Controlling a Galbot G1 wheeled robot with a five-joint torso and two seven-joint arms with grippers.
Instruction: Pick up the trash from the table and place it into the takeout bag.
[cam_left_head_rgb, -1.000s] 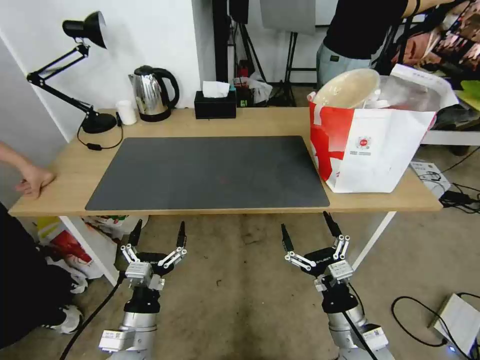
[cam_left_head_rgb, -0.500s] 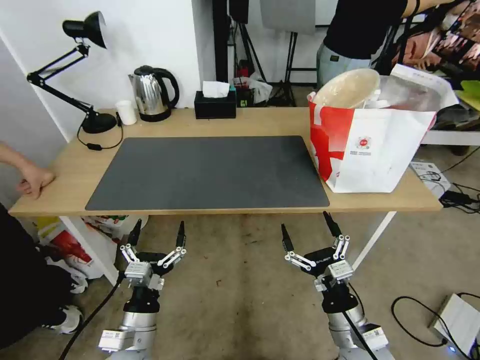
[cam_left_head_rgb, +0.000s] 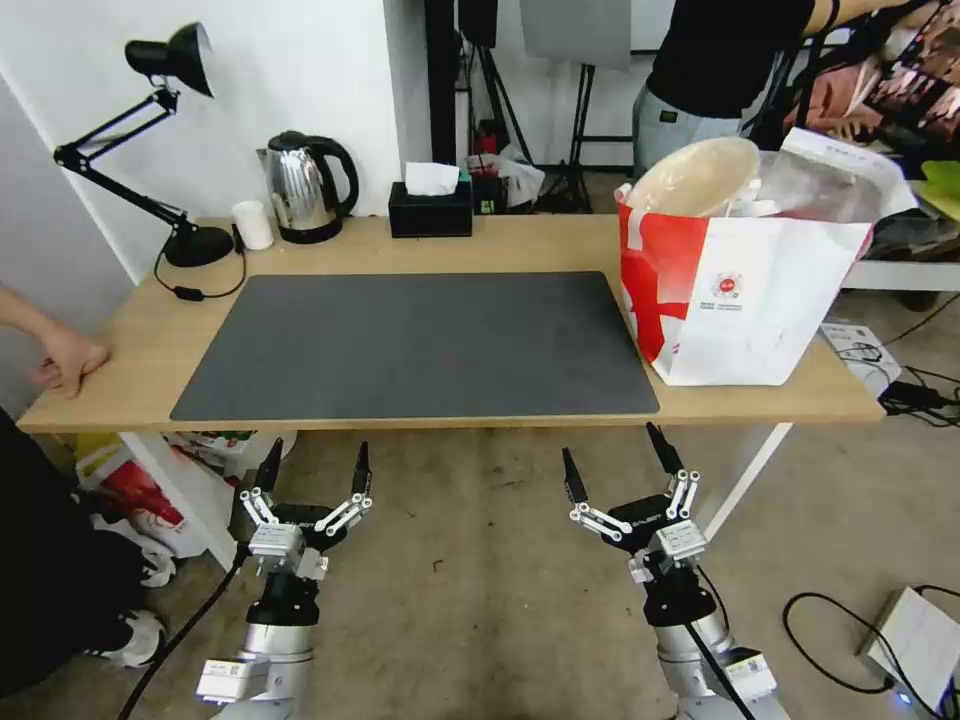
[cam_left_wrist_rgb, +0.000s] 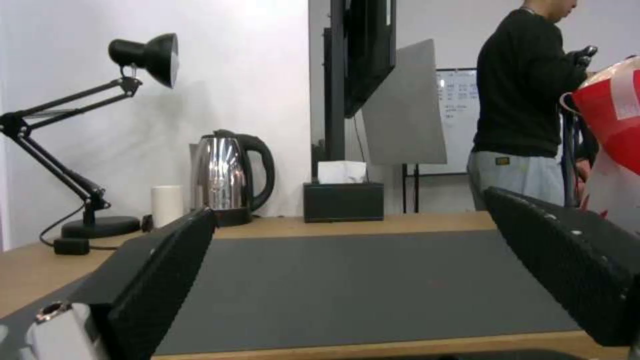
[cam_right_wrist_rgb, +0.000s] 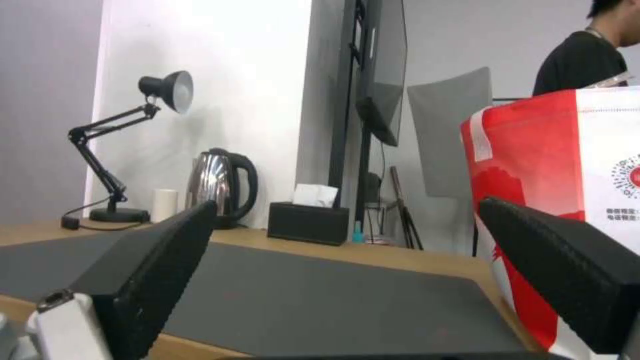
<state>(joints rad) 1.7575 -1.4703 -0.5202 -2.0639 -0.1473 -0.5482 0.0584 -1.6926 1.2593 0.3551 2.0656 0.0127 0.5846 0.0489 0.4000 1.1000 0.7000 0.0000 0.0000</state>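
The takeout bag (cam_left_head_rgb: 740, 300), white with a red side panel, stands on the right end of the light-wood table (cam_left_head_rgb: 500, 240). A beige shallow paper bowl (cam_left_head_rgb: 695, 175), a piece of the trash, leans out of the bag's open top. The dark grey mat (cam_left_head_rgb: 420, 345) carries nothing. My left gripper (cam_left_head_rgb: 318, 450) and right gripper (cam_left_head_rgb: 610, 445) are held open in front of the table's front edge, above tabletop height, fingers pointing forward and holding nothing. In the wrist views the left gripper (cam_left_wrist_rgb: 348, 202) and the right gripper (cam_right_wrist_rgb: 347, 204) face the mat from just above tabletop height, with the bag (cam_right_wrist_rgb: 567, 200) beside the right one.
A steel kettle (cam_left_head_rgb: 305, 185), a black tissue box (cam_left_head_rgb: 430, 210), a small white cup (cam_left_head_rgb: 252, 224) and a black desk lamp (cam_left_head_rgb: 170, 150) line the table's back. A person's hand (cam_left_head_rgb: 65, 360) rests on the left table edge. Cables and a white box (cam_left_head_rgb: 915, 640) lie on the floor at right.
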